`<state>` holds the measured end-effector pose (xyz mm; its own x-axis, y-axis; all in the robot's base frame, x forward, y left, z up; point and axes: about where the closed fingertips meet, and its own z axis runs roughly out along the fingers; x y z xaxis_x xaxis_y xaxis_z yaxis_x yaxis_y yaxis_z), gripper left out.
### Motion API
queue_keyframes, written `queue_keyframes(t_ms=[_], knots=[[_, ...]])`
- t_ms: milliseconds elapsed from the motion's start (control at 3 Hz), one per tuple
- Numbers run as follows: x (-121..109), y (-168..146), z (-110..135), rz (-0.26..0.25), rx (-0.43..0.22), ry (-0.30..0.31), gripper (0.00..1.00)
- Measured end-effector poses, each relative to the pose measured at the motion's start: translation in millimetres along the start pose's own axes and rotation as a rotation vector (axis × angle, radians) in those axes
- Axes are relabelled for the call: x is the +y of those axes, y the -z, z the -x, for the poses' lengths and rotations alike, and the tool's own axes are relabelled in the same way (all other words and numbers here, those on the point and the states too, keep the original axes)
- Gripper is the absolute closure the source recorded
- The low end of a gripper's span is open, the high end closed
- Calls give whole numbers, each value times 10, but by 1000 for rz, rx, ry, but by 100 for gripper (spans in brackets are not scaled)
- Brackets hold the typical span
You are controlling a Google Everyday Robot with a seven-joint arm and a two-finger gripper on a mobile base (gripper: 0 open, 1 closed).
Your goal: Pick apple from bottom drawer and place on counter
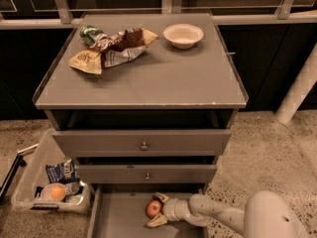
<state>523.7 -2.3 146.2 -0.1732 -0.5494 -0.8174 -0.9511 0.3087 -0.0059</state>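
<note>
No legible text. Print on snack bags (pixel 111 51), upper left, unreadable. Gripper (pixel 158 210) lower centre, at apple (pixel 154 208) in bottom drawer (pixel 119 217).

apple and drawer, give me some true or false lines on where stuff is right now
1. The apple lies in the bottom drawer. True.
2. The tool is up over the counter. False: it is down in the open bottom drawer, at the apple.
3. A white bowl stands on the counter. True.
4. The snack bags are inside the bowl. False: they lie on the counter beside the bowl, apart from it.
</note>
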Motion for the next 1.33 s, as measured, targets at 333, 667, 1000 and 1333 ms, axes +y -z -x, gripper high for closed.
queue_keyframes(t_ms=[333,667,1000,1333], knots=[[0,0,0,0,0,0,43],[1,-1,0,0,0,0,66],[1,0,0,0,0,0,89],[28,19,49,16,-15,-7,100]])
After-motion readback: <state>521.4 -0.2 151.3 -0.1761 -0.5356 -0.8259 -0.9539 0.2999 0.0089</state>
